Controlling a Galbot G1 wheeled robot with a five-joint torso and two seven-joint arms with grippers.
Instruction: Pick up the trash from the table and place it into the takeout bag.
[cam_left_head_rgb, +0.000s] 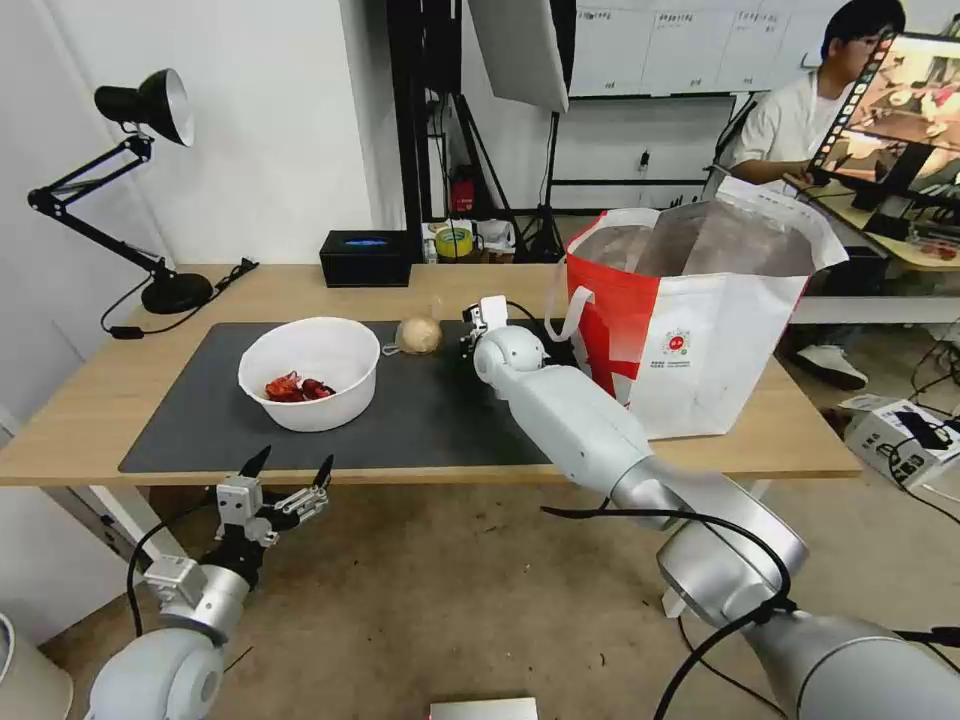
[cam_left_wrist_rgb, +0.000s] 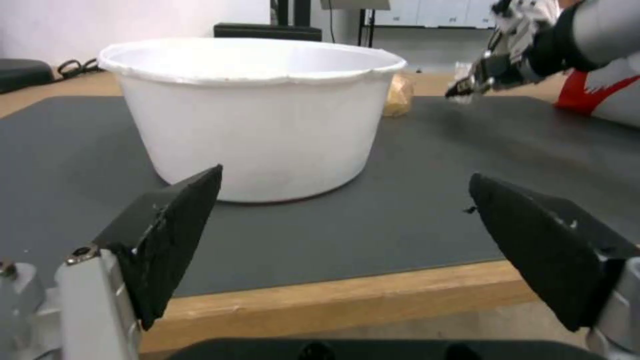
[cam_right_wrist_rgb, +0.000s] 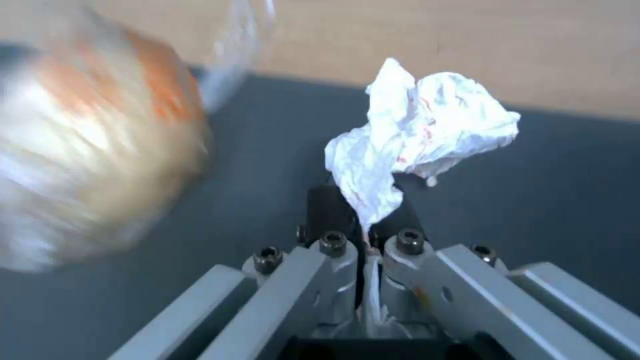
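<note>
Right gripper (cam_right_wrist_rgb: 365, 220) is pinching the crumpled white tissue (cam_right_wrist_rgb: 420, 135) by one trailing corner, above the dark grey mat (cam_left_head_rgb: 420, 420) beside the beige round wrapped lump (cam_left_head_rgb: 420, 335). Tissue looks light, soft, compressible; a thin-edge hold is probably adequate but could slip. Left gripper (cam_left_head_rgb: 290, 470) is idling spread at the table's near edge.

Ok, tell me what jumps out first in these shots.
The right hand, shut on a crumpled white tissue, sits over the dark mat beside the beige wrapped lump. The white bowl with red scraps stands left on the mat; the takeout bag gapes open at right.
</note>
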